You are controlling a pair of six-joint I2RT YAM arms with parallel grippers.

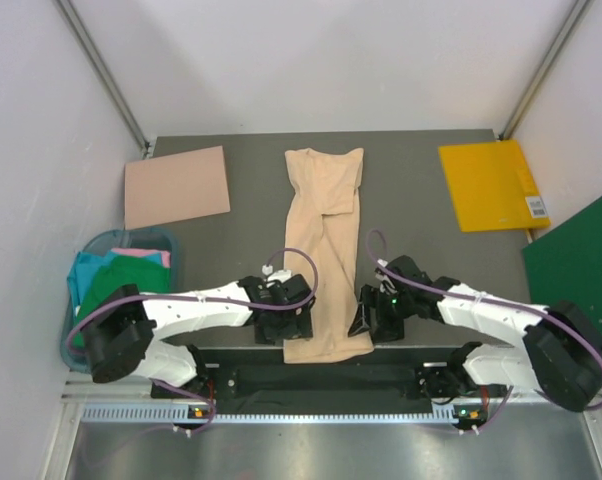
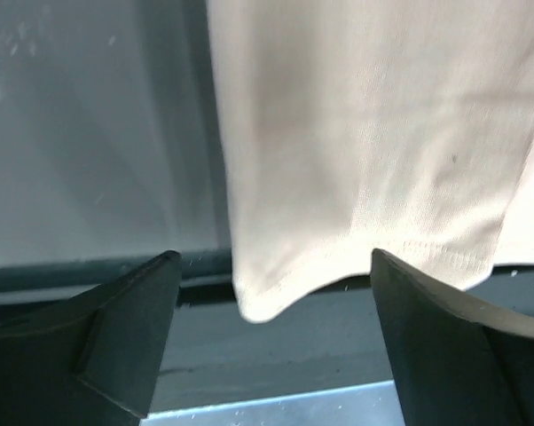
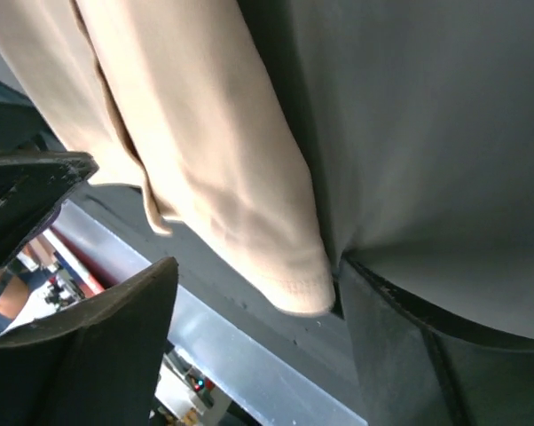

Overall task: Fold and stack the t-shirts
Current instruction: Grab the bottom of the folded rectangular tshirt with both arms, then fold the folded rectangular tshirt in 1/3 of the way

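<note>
A light beige t-shirt (image 1: 321, 250) lies folded into a long narrow strip down the middle of the dark table (image 1: 421, 230). Its hem hangs over the near edge. My left gripper (image 1: 284, 325) is open at the hem's left corner. In the left wrist view the shirt (image 2: 365, 133) has that corner between the spread jaws of the gripper (image 2: 274, 266), unclamped. My right gripper (image 1: 366, 320) is open at the hem's right corner. In the right wrist view the shirt (image 3: 205, 160) has its corner next to one finger of the gripper (image 3: 258, 266).
A flat tan-pink board (image 1: 176, 187) lies at the back left. A blue basket (image 1: 171, 240) off the table's left edge holds green (image 1: 111, 285), teal and pink shirts. A yellow folder (image 1: 491, 185) lies at the back right, with a green board (image 1: 581, 255) beside it.
</note>
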